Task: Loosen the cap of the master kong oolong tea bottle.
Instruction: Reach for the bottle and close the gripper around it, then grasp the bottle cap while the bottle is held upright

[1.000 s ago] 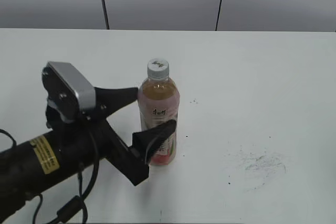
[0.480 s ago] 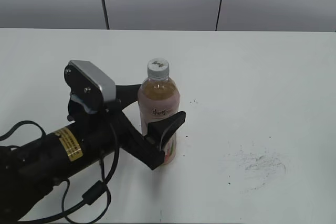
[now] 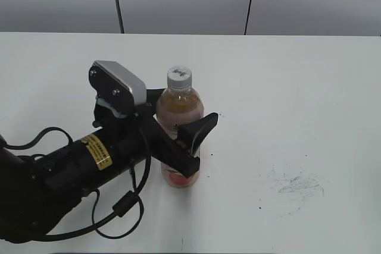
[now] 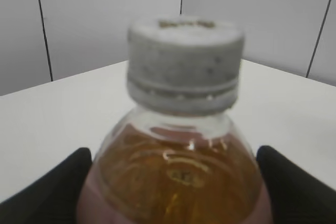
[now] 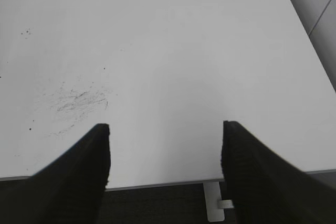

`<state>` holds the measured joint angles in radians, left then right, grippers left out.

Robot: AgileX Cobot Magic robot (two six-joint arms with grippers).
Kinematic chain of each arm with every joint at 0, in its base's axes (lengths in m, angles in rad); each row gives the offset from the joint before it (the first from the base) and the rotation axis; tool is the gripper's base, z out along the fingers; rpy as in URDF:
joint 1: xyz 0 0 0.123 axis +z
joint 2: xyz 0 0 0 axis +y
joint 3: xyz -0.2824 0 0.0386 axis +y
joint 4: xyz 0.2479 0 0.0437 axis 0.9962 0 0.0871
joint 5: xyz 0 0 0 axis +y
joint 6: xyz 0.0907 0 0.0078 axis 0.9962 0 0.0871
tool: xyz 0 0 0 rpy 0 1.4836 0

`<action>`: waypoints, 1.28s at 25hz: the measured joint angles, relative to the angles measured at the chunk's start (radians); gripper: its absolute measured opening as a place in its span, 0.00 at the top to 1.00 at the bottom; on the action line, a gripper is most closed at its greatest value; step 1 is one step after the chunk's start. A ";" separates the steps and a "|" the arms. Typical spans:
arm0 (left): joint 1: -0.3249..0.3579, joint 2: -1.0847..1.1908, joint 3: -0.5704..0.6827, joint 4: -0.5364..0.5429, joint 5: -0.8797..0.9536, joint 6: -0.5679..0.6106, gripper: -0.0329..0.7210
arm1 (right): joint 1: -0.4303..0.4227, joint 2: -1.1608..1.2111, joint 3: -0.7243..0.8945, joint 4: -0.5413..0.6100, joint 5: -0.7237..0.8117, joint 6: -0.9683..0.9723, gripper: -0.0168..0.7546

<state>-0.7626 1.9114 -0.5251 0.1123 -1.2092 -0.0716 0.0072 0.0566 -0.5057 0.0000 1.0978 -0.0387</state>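
Observation:
The master kong oolong tea bottle [image 3: 178, 108] stands upright near the middle of the white table, amber tea and pink label showing. Its white ribbed cap [image 3: 179, 76] with a dark mark sits on the neck. My left gripper [image 3: 186, 110] is open, its black fingers straddling the bottle's body below the shoulder, one on each side. In the left wrist view the cap [image 4: 185, 61] and bottle [image 4: 178, 177] fill the frame between the fingers of the left gripper [image 4: 173, 187]. My right gripper [image 5: 165, 150] is open and empty over the table's front edge, out of the exterior view.
The white table [image 3: 297, 87] has a patch of dark scuff marks [image 3: 294, 185] right of the bottle, also in the right wrist view [image 5: 79, 100]. The table's front edge [image 5: 157, 183] lies under the right gripper. Grey wall panels stand behind.
My left arm has moved forward and to the right, bringing its fingers from beside the bottle to either side of it. The bottle has stayed upright in place.

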 joint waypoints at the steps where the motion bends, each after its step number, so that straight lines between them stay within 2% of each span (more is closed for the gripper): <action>1: 0.000 0.000 0.000 0.000 0.000 0.000 0.29 | 0.000 0.000 0.000 0.000 0.000 0.000 0.33; 3: 0.000 0.000 0.000 0.000 0.000 0.000 0.36 | 0.000 0.000 0.000 0.000 0.000 0.000 0.33; 10: 0.000 0.000 0.000 0.000 0.000 0.000 0.36 | 0.000 0.000 0.000 0.036 0.000 0.000 0.33; 16: 0.000 0.000 0.000 0.000 0.000 0.000 0.36 | 0.000 0.076 -0.017 0.178 -0.014 -0.115 0.33; 25: 0.000 0.000 0.000 0.003 0.000 0.000 0.36 | 0.001 0.481 -0.195 0.434 -0.013 -0.412 0.43; 28: 0.000 0.000 0.000 0.003 0.000 0.000 0.36 | 0.032 0.626 -0.312 0.487 -0.004 -0.442 0.44; 32: 0.000 0.000 0.000 0.004 0.000 0.000 0.36 | 0.106 0.854 -0.472 0.501 0.066 -0.450 0.44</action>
<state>-0.7626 1.9114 -0.5251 0.1160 -1.2092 -0.0716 0.1129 0.9102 -0.9782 0.5005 1.1638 -0.4884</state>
